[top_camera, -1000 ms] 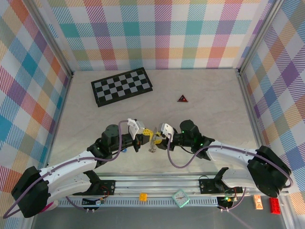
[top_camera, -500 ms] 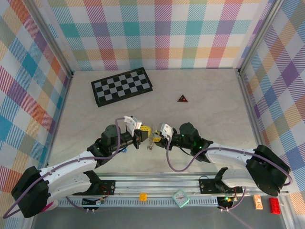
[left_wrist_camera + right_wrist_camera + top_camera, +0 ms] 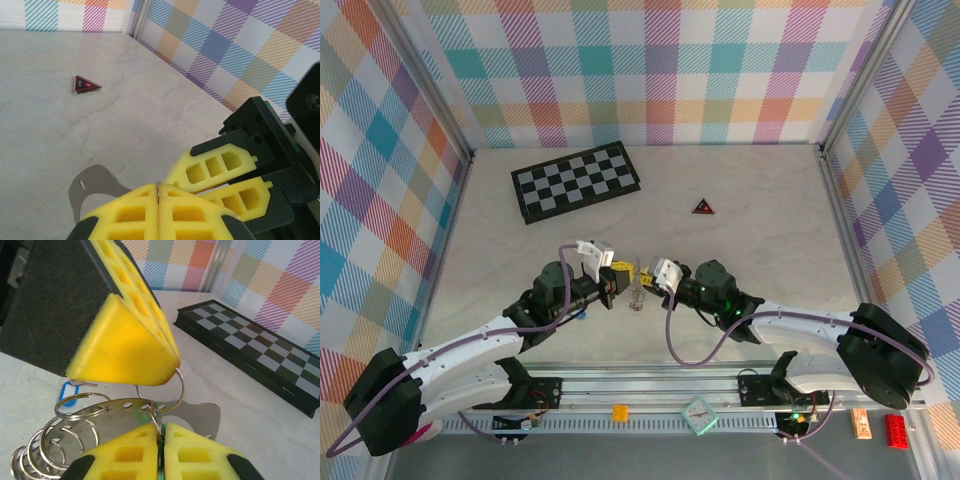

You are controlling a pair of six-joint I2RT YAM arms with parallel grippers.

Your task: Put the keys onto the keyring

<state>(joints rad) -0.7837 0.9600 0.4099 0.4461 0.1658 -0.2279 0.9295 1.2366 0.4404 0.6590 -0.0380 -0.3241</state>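
You are in the middle of the first threading, and as far as the views tell, neither key hangs on the ring yet. Your left pincer (image 3: pixel 613 283) is fully closed on the keyring (image 3: pixel 638 297). Its own wrist view shows a thin wire nipped in the seam of the yellow pads, and from the opposite wrist you can see a loop of that wire curling out from under them. The rest of the silvery rings, and a flat grey tag (image 3: pixel 196 415) with holes, hang below, well clear of the desk (image 3: pixel 760 220). Your right pincer (image 3: pixel 657 281) is closed as well, tip to tip with the left. A sliver of green sits in the seam of its pads, which I take to be the green key (image 3: pixel 159 460), and the ring wire runs down into that same seam. Whether the key's hole has caught the wire I cannot tell; the pads hide it. The blue key (image 3: pixel 69 391) lies flat on the desk beneath the left pincer, lower than the hanging rings but apart from them and untouched. By my reckoning you have the ring steadied and the green key brought to it. What remains is to work that key round onto the wire, then fetch the blue one and thread it the same way.
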